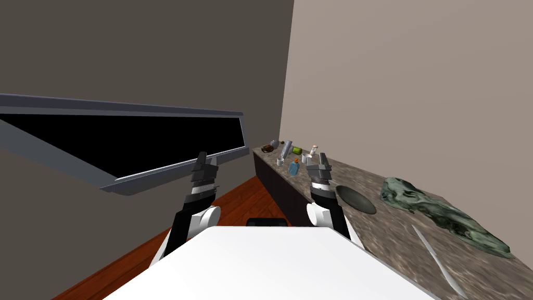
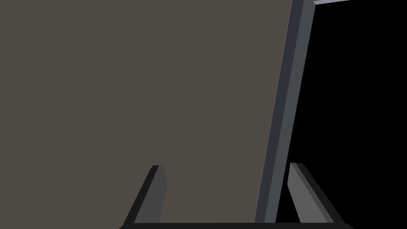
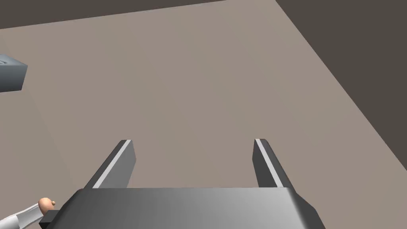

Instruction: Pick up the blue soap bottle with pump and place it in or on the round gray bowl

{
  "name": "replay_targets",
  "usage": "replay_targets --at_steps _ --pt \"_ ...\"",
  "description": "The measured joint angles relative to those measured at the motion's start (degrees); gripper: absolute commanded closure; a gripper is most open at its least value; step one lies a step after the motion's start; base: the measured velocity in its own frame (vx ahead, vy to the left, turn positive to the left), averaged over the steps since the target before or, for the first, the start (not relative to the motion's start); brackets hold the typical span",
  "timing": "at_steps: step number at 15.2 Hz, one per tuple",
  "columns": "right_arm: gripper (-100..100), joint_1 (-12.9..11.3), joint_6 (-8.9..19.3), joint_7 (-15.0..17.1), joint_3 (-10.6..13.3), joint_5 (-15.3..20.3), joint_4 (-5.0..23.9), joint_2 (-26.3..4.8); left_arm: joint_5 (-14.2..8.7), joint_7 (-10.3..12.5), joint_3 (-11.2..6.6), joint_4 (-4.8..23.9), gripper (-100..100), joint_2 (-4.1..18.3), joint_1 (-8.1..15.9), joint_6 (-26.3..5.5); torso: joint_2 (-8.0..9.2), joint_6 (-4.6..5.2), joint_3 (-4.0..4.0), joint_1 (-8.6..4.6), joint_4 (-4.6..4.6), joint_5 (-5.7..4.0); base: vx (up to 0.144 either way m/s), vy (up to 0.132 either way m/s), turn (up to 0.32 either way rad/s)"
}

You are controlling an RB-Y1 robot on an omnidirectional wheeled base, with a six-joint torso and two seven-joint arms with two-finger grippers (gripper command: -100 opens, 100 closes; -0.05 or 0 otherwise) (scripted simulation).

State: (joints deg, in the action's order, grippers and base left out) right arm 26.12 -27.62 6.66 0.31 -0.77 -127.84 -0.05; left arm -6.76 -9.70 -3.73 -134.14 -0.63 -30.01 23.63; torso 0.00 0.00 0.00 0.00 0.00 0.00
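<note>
A crumpled green cloth (image 1: 442,211) is lying along the counter's (image 1: 385,245) wall edge, with a thin pale strip (image 1: 434,259) beside it. A small white cup (image 1: 280,162) is standing near the far end.

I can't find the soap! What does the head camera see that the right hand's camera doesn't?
Head view: the blue soap bottle, the round gray bowl, the mottled counter and the left gripper. Right wrist view: the corner of a grey block I can't name. Both: the open right gripper and the beige wall.

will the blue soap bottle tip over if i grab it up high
The blue soap bottle stands upright with its pump on top, so a high push may tip it. Its body looks rigid, possibly slippery.
</note>
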Motion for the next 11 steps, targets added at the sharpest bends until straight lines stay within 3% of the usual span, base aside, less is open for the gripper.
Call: replay_targets --at_steps 6,11 --pt "-100 -1.1 0.07 -0.11 0.2 1.6 1.89 -5.95 0.0 0.0 0.0 0.0 0 0.0 0.01 0.0 0.21 0.0 0.12 -0.21 0.04 -0.05 -0.044 -0.036 0.004" --pt "-100 -2.45 0.43 -0.01 0.33 3.94 4.09 -11.94 0.0 0.0 0.0 0.0 0 0.01 0.01 0.0 0.37 0.0 0.21 -0.32 0.07 -0.07 -0.081 -0.062 0.006"
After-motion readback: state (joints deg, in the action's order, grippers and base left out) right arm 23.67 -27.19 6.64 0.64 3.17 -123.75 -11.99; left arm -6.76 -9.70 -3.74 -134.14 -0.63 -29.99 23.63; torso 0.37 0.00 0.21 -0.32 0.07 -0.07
